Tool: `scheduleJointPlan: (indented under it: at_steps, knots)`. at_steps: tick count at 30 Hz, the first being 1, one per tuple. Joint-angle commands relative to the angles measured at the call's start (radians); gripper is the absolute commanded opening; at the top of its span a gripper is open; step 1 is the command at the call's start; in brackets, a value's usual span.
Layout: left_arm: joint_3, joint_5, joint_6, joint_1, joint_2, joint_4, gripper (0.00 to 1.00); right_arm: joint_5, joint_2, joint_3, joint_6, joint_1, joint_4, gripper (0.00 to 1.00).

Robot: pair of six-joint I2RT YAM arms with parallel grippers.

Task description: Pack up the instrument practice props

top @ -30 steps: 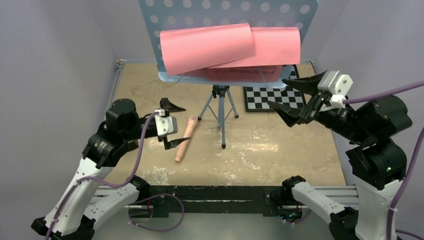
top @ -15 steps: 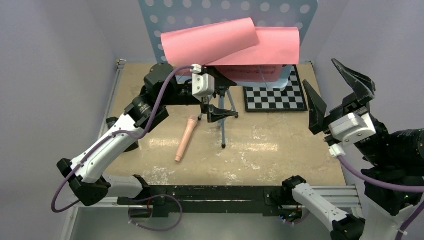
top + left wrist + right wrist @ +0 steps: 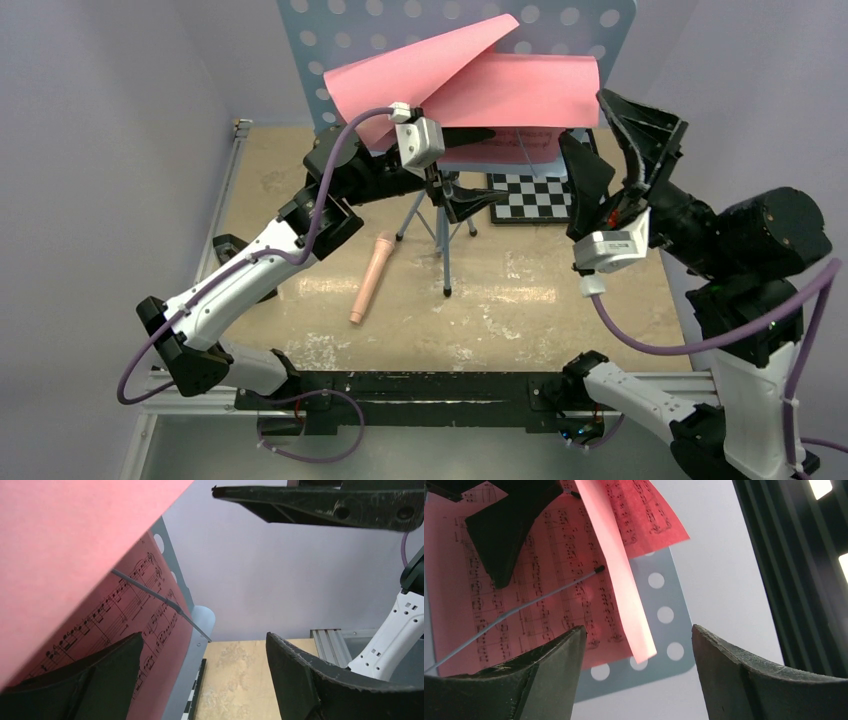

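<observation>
Beneath pink pages [image 3: 530, 92], left end effector [image 3: 468, 170] agape

**Bench** [image 3: 560, 310]: tan top, mottled, with pale scuffed patches towards the near side.
**Metal strip** [image 3: 232, 170]: runs along the bench's left edge, with a small bracket at its far end.
**Black beam** [image 3: 450, 385]: spans the near edge of the bench.
**Silver rail** [image 3: 665, 379]: ribbed aluminium, showing at either end of the beam.
**Left wall** [image 3: 100, 150], **back wall** [image 3: 258, 50], **right wall** [image 3: 740, 70]: plain pale lavender-grey, closing in the bench on three sides.
**Overhead frame** [image 3: 784, 555]: black bars, seen from below in the right wrist view.
**Light panels** [image 3: 822, 487]: two bright white strips between those bars.
**Lighting**: even, with soft shadows on the bench.
</observation>
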State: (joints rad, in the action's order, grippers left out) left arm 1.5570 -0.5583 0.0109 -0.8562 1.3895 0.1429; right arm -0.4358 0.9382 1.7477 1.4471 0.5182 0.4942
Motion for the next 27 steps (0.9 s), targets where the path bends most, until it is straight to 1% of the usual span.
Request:
scheduleJointPlan:
  at_steps: [1, 7, 9, 12, 15, 16, 18, 21, 23, 27]
  knots:
    - [0.073, 0.043, -0.033, -0.016, 0.025, 0.057, 0.96, 0.034, 0.03, -0.005, 0.149, 0.058, -0.106, 0.79]
    - [0.131, 0.026, -0.042, -0.035, 0.08, 0.068, 0.96, 0.07, 0.074, 0.028, 0.192, 0.081, -0.12, 0.64]
    - [0.154, 0.02, -0.043, -0.042, 0.098, 0.069, 0.96, 0.073, 0.077, 0.022, 0.2, 0.083, -0.132, 0.56]
    - [0.172, 0.007, -0.049, -0.052, 0.117, 0.08, 0.96, 0.083, 0.087, 0.02, 0.209, 0.084, -0.143, 0.4]
    - [0.178, -0.009, -0.051, -0.058, 0.123, 0.088, 0.96, 0.103, 0.107, 0.024, 0.211, 0.085, -0.18, 0.35]
    - [0.177, -0.015, -0.051, -0.058, 0.122, 0.09, 0.96, 0.111, 0.117, 0.032, 0.212, 0.085, -0.196, 0.32]
    - [0.173, -0.037, -0.039, -0.058, 0.115, 0.092, 0.95, 0.13, 0.141, 0.059, 0.198, 0.089, -0.238, 0.22]
    - [0.168, -0.09, -0.017, -0.058, 0.106, 0.093, 0.94, 0.172, 0.195, 0.143, 0.157, 0.089, -0.316, 0.06]
    - [0.168, -0.14, 0.049, -0.058, 0.101, 0.092, 0.93, 0.206, 0.24, 0.23, 0.136, 0.088, -0.342, 0.0]
    - [0.17, -0.163, 0.121, -0.057, 0.094, 0.07, 0.93, 0.247, 0.329, 0.421, 0.098, 0.088, -0.371, 0.0]
